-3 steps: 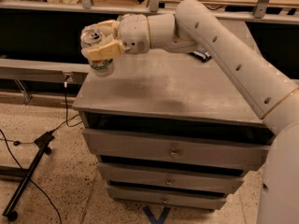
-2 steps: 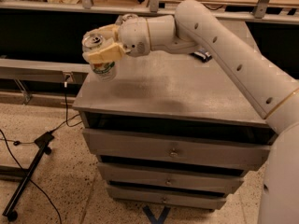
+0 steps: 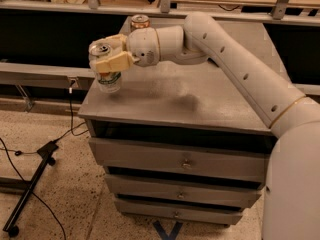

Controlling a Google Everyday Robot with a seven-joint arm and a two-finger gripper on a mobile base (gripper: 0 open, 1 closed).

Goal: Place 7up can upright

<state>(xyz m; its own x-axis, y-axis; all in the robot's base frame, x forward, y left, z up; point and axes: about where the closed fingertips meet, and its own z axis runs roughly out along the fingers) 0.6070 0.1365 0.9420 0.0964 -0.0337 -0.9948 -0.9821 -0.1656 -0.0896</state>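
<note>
Obs., single camera view, clock face laid on the desk top with 12 at the far edge. End effector [image 3: 104, 58] sits over the desk's [image 3: 200, 101] 8 o'clock corner, close to the near-left edge, and its two tan fingers [image 3: 116, 62] are loosening around the upper half of the 7up can [image 3: 110, 82], one finger in front and one behind. The can is therefore inside the grip, not offset from it. The arm [image 3: 235, 64] reaches in from 3 o'clock with the wrist roughly level, so the grasp comes from the side. The can's long axis is close to vertical with the silver top uppermost, the top leaning slightly toward 9 o'clock. The base is at or just above the desk surface (contact not resolvable from this angle). Judgement: the move turns on that axis. The base should be squared flat on the desk before letting go, since the can stands close to the left edge and a residual lean toward 9 o'clock could tip it off. Count: cans, two, these being the 7up can in the grip and one orange-brown can [image 3: 140, 21] standing upright near 11 o'clock, well apart from the end effector. Arms, one. End effectors, one. Desks, one, with three drawers [image 3: 150, 156], each showing one knob. On the floor to the left, one black stand [image 3: 30, 189] with trailing cable.
</note>
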